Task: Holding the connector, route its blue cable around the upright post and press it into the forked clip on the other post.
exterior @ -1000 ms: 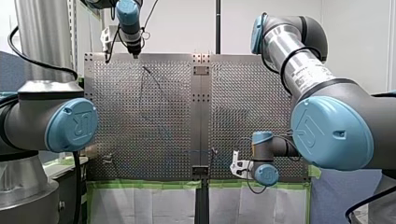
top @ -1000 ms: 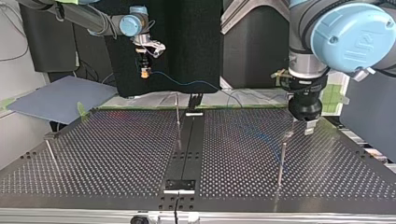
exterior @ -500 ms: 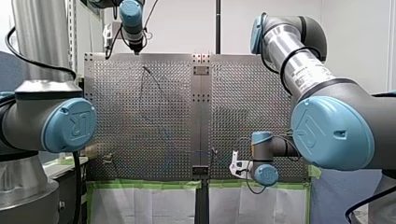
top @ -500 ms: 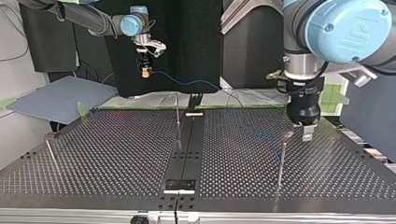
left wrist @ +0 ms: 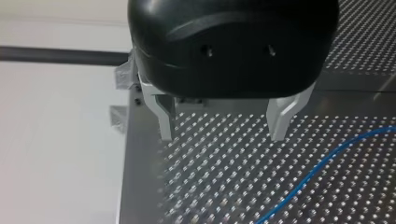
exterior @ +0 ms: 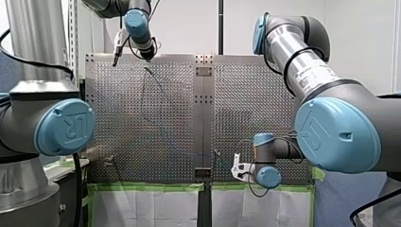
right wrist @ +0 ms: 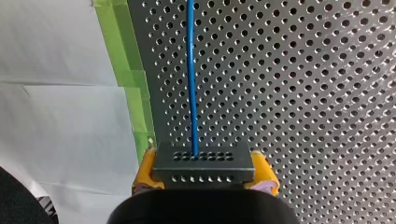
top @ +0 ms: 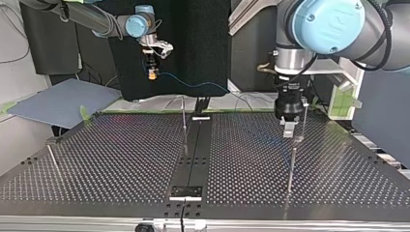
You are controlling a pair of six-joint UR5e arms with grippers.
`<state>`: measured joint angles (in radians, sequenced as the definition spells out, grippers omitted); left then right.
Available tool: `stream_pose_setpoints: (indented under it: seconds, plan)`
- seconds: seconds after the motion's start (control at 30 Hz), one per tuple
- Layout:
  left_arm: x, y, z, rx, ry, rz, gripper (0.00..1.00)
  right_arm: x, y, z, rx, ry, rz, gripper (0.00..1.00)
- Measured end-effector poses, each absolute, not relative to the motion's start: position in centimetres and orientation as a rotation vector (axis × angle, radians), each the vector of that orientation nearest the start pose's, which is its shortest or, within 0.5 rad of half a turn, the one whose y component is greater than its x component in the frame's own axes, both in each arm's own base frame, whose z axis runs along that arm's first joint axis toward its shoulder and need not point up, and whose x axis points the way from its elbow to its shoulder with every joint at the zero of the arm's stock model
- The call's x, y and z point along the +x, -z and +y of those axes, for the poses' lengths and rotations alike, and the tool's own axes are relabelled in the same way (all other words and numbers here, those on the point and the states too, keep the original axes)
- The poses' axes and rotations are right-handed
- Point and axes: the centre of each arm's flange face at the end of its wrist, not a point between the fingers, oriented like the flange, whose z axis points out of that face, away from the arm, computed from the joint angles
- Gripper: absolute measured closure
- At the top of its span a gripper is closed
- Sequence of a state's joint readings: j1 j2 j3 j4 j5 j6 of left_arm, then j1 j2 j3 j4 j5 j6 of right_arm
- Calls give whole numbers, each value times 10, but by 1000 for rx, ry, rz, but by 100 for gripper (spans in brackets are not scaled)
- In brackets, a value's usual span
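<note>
At the top view's left, my right gripper hangs beyond the table's far edge, its yellow pads clamped on the dark connector. The blue cable leaves the connector and sags rightward past the thin upright post. Further right, my left gripper hovers with its metal fingers apart, just above and beside the forked clip on the other post. The perforated table is edged in green tape, and a black backdrop stands behind it.
</note>
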<state>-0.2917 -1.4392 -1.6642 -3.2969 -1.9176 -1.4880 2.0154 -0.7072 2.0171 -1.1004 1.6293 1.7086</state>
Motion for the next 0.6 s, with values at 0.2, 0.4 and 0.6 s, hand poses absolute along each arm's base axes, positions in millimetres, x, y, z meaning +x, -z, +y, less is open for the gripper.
stream_pose_setpoints:
  seconds: [0.2, 0.4, 0.6]
  plan:
    - [371, -459, -228, 134, -157, 1697, 4, 332, 59, -396, 1622, -1432, -1244, 100]
    - [376, -426, -245, 217, -179, 1719, 4, 333, 59, -395, 1624, -1435, -1243, 100]
    - [384, -406, -257, 268, -215, 1713, 4, 333, 59, -395, 1624, -1436, -1242, 100]
